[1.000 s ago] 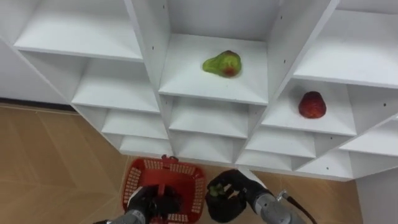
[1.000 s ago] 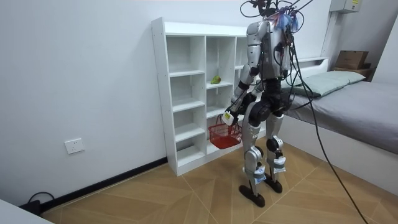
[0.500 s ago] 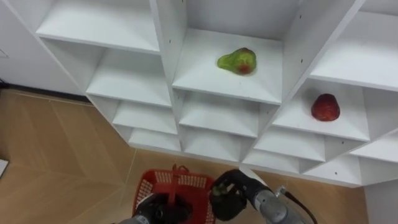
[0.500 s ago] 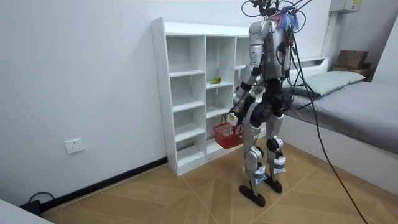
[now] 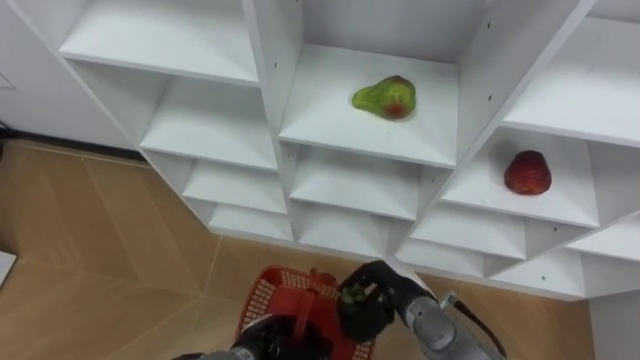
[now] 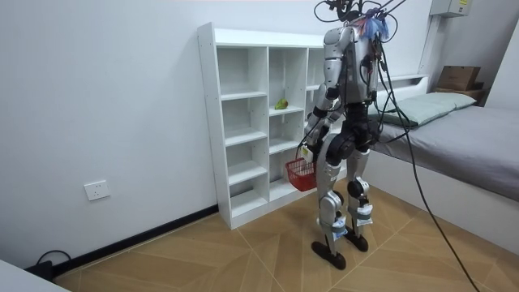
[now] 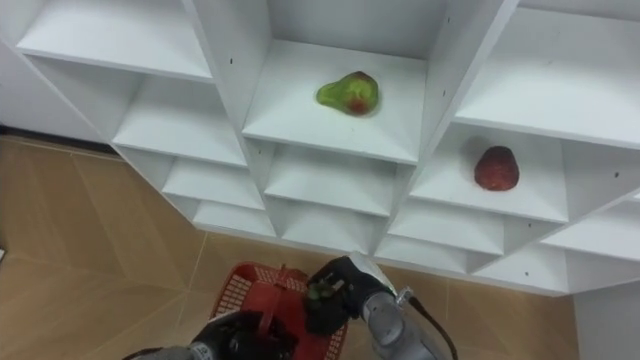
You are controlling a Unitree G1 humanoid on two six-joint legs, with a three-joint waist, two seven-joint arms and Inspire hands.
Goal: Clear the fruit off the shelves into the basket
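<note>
The robot's frame is silver-grey metal on the torso, arms and shins, with black housings at the waist and hips and dark feet. The left robot hand (image 5: pixel 268 342) and the right robot hand (image 5: pixel 383 285) are both black, each on a rounded silver-grey forearm, and a thin black cable loops beside the right wrist. A tangle of dark cables (with blue and red bits among them) sprouts at the head. One dark cable trails from its back down to the floor.
</note>
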